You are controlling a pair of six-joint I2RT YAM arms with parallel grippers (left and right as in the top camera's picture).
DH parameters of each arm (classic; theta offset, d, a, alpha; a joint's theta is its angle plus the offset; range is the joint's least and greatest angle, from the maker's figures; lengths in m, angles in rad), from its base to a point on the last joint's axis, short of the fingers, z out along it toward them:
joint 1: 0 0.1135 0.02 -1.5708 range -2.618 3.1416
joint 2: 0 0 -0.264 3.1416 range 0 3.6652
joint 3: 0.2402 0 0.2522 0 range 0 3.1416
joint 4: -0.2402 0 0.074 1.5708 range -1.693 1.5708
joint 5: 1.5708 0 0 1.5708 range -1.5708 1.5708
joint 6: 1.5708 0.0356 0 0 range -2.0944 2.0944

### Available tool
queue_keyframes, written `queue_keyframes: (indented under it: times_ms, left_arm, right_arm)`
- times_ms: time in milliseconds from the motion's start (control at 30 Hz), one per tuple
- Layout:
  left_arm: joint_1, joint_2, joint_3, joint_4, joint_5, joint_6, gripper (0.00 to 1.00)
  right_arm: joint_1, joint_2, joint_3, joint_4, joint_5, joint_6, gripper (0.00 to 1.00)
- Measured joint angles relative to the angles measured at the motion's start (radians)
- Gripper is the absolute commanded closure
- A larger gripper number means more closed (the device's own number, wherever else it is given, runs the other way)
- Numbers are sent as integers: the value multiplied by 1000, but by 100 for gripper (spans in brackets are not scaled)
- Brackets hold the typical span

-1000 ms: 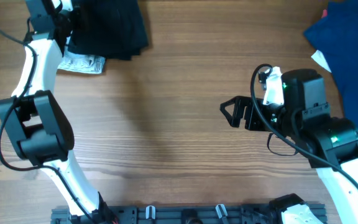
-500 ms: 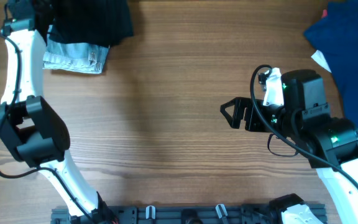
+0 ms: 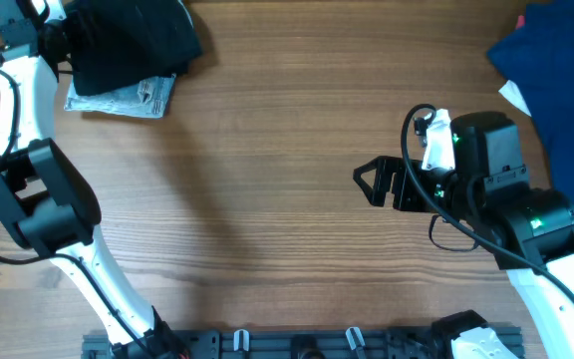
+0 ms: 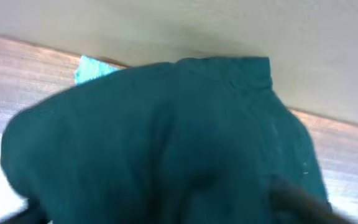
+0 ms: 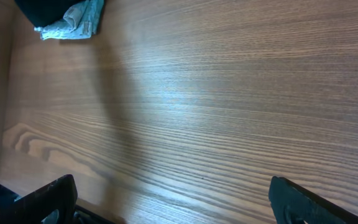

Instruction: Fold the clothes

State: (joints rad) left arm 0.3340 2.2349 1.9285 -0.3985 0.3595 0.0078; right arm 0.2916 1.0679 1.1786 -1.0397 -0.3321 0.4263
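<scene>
Clothing lies in two places on the wooden table (image 3: 267,199). At the far left corner a dark garment (image 3: 133,40) is bunched in a loose heap, lying partly over a pale denim piece (image 3: 133,97) whose folded edge pokes out from under its near side. In the left wrist view the dark garment (image 4: 166,143) fills about half the picture and reads as deep teal, with a sliver of the pale denim piece (image 4: 89,65) showing at its upper left edge. The left gripper (image 3: 63,42) is at the left edge of this heap, touching or buried in the cloth. Its fingers show only as dark blurs at the bottom of its own camera's picture, but they are well apart; I cannot tell whether they have hold of the fabric. At the far right corner a blue garment (image 3: 561,70) lies spread and rumpled, running off the picture. The right gripper (image 3: 369,182) hangs over bare wood right of centre, well apart from both piles, pointing left. Its fingers stand spread wide with nothing between them (image 5: 173,196), and its camera sees the dark garment (image 5: 39,12) and denim (image 5: 73,22) far off.
</scene>
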Motion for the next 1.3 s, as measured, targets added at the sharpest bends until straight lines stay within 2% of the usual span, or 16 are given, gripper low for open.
queue_keyframes:
  times_ms: [200,367,467,567,600,667,700,733,800,867,900,1033,1200,1233,1267,1300]
  left_arm:
    - [0,0,8,-72,50,-243,0]
    - [0,0,14,-259,-24,-241,0]
    - [0,0,14,-364,-111,-208,17]
    - [0,0,14,-390,-131,-186,16]
    - [0,2,14,-390,-132,-181,23]
    - [0,10,14,-382,-132,-156,82]
    - [0,16,14,-380,-135,-150,96]
    - [0,20,14,-381,-127,-142,96]
    - [2,21,14,-383,-77,-144,96]
    - [4,21,14,-406,38,-222,94]
    - [4,21,14,-422,84,-266,80]
    - [6,22,16,-506,200,-383,50]
    - [6,23,16,-476,428,-433,32]
    - [6,23,16,-476,444,-435,24]
    - [6,20,16,-476,458,-439,6]
    - [6,14,16,-476,465,-444,0]
  right_arm:
    - [0,0,0,-23,0,0,0]
    - [0,0,0,-30,0,-4,0]
    - [0,0,0,-32,0,-5,1]
    - [0,0,0,-47,0,-5,1]
    - [0,0,0,-56,0,-5,1]
    - [0,0,0,-68,0,-10,1]
    - [0,0,0,-69,0,-12,0]
    - [0,0,0,-69,0,-12,0]
    - [0,0,0,-68,0,-12,1]
    - [0,0,0,-68,0,-12,0]
    - [0,0,0,-69,0,-12,1]
    - [0,0,0,-73,0,-12,1]
    - [0,0,0,-71,0,-12,0]
    - [0,0,0,-71,0,-12,0]
    - [0,0,0,-71,0,-12,0]
    - [0,0,0,-71,0,-12,0]
